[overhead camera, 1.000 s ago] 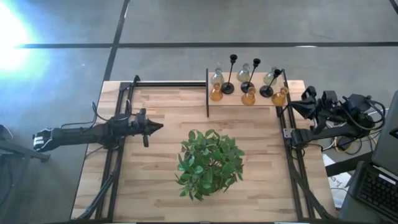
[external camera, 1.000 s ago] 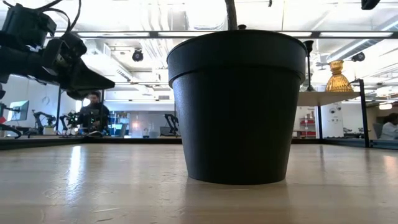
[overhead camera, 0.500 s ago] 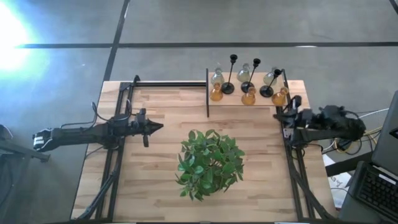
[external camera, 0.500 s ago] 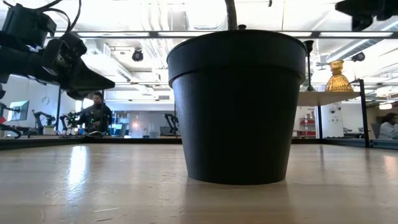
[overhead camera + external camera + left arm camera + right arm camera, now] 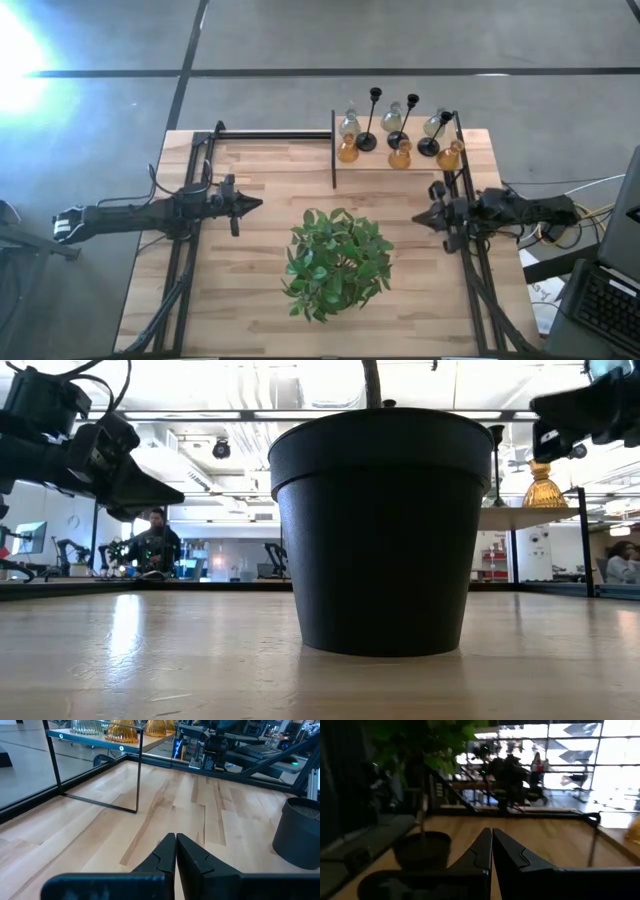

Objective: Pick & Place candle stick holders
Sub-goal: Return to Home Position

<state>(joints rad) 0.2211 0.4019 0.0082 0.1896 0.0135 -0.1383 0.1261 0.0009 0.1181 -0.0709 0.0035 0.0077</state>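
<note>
Amber glass holders (image 5: 400,157), three in number, stand on the shelf (image 5: 333,150) at the table's (image 5: 250,300) 1 o'clock, together with three clear glass holders (image 5: 392,120) and three black holders (image 5: 368,140): nine in total. The left gripper (image 5: 255,204) hovers at the plant's (image 5: 338,262) 10 o'clock, fingers pressed together, holding nothing. The right gripper (image 5: 418,217) hovers at the plant's 2 o'clock, likewise clenched on nothing.

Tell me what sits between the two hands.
High view: only far leaves of the green plant lie between the left hand and right hand.
</note>
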